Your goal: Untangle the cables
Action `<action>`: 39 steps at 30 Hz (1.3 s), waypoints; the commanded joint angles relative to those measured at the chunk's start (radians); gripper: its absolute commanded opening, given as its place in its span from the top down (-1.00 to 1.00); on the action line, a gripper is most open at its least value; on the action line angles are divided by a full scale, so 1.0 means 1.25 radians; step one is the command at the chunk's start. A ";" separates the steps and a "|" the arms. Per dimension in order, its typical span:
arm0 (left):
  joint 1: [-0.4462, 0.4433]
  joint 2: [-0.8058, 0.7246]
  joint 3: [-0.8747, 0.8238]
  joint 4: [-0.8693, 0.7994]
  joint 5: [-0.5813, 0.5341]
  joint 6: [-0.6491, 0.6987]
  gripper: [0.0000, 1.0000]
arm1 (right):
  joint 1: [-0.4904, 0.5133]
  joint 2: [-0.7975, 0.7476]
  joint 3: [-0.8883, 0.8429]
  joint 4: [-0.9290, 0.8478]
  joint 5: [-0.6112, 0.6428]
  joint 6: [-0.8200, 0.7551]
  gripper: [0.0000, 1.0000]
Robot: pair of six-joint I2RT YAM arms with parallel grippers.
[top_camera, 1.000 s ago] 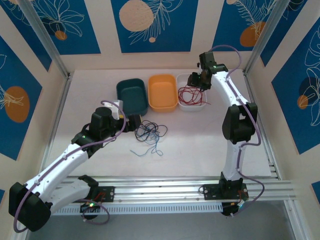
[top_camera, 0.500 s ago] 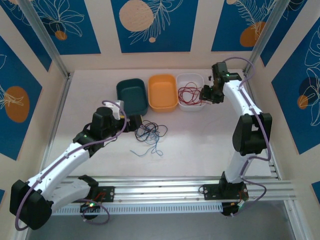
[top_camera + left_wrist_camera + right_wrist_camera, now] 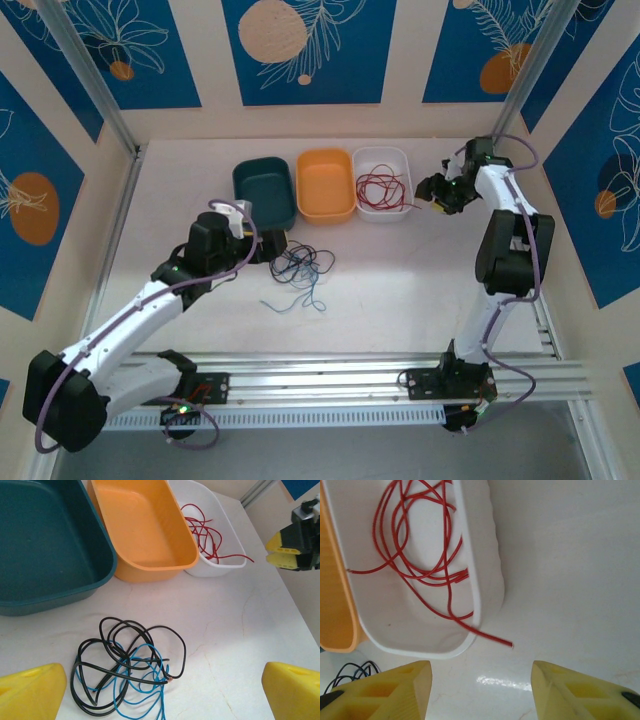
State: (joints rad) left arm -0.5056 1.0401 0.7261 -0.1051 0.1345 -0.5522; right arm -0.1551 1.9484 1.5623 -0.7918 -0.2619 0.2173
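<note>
Two hands stand with their yellow fingers apart and nothing between them. The left hand (image 3: 268, 246) is spread as wide as it goes and hangs well above the bench (image 3: 240, 625), with the knot of cables (image 3: 122, 665) lying just ahead of its fingertips (image 3: 32, 690). The right hand (image 3: 480, 690) is roughly half open and hovers beside the white tray (image 3: 487, 575). In that knot a black cable (image 3: 184, 654) and a blue cable (image 3: 162, 707) loop through each other, the black making the wider outer rings and the blue threading the middle. The knot lies on the bench just in front of the teal tray (image 3: 45, 540) and the orange tray (image 3: 145, 525), both bare. A red cable (image 3: 420, 555) is coiled in the white tray, and its tail (image 3: 490, 637) pokes over the rim toward the bench. The red one looks sorted, so the job in hand is probably to part black from blue. To do that well, the left hand should settle on a single strand at the edge of the knot, such as the black outer loop, and not bite the crossed middle, where it would pinch both colours. Closing low against the bench should catch so thin a wire. A slow lift with the other cable pinned by the right hand would let the loops slide free instead of tightening.
</note>
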 commanded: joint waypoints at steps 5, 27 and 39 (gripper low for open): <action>0.011 0.015 0.008 0.024 0.029 -0.013 -1.00 | -0.001 0.050 0.008 0.032 -0.087 0.010 -0.08; 0.012 0.007 -0.006 0.026 0.024 -0.016 -1.00 | 0.010 0.028 -0.018 0.039 -0.129 0.034 0.24; 0.013 0.005 -0.010 0.028 0.024 -0.014 -1.00 | 0.047 0.012 -0.018 -0.017 -0.061 0.032 0.32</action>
State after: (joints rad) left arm -0.5045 1.0576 0.7261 -0.0929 0.1493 -0.5682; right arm -0.1013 2.0064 1.5505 -0.7635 -0.3542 0.2626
